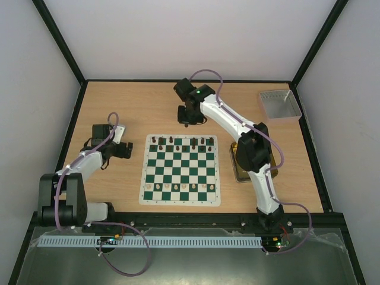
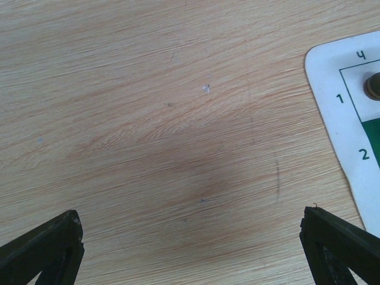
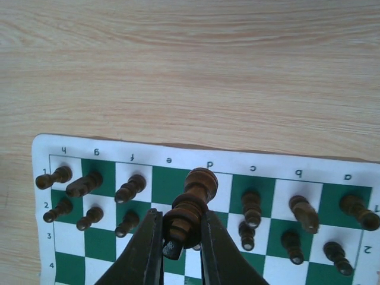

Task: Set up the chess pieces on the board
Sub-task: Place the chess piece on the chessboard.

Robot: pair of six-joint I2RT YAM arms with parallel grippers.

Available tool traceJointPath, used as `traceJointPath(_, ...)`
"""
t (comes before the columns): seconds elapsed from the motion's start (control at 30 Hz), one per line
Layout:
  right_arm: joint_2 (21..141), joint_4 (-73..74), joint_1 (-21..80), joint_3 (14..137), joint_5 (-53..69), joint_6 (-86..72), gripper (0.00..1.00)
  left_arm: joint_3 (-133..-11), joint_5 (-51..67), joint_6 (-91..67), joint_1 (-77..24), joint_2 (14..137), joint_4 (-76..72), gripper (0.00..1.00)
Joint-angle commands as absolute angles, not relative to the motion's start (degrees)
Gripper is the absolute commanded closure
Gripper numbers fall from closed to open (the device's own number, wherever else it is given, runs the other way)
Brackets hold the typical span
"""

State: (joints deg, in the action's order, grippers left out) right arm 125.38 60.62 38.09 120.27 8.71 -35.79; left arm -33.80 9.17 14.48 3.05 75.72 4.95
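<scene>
The green and white board (image 1: 181, 167) lies mid-table. Several dark pieces (image 1: 172, 141) stand along its far rows and several cream pieces (image 1: 176, 187) along its near row. My right gripper (image 1: 191, 119) hangs over the board's far edge. In the right wrist view it (image 3: 180, 217) is shut on a dark piece (image 3: 199, 184), held above the board (image 3: 119, 153) near the d and e files, with dark pieces (image 3: 132, 189) on both sides. My left gripper (image 1: 126, 148) is left of the board. It (image 2: 190, 217) is open and empty over bare wood, beside the board's corner (image 2: 332, 77).
A gold tin (image 1: 242, 169) sits right of the board, partly hidden by the right arm. A grey square tray (image 1: 279, 105) stands at the back right. Black frame walls ring the wooden table (image 1: 119, 107). One dark piece (image 2: 374, 86) shows at the left wrist view's right edge.
</scene>
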Motion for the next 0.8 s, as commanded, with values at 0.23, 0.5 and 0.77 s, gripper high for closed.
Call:
traceJointPath(0.23, 129.5, 60.8, 42.8, 121.1, 9.2, -35.8, 0.98, -35.4, 8.9, 14.0, 4.5, 76.9, 4.3, 0.0)
traceJointPath(0.5, 129.7, 58.8, 43.5, 117.5, 9.2, -36.1, 0.98, -35.4, 9.3, 14.2, 5.0, 77.0, 4.2, 0.01)
traceJointPath(0.77, 129.6, 56.8, 43.5, 115.6, 9.9, -36.1, 0.98, -35.6, 9.7, 14.3, 5.1, 77.5, 4.5, 0.01)
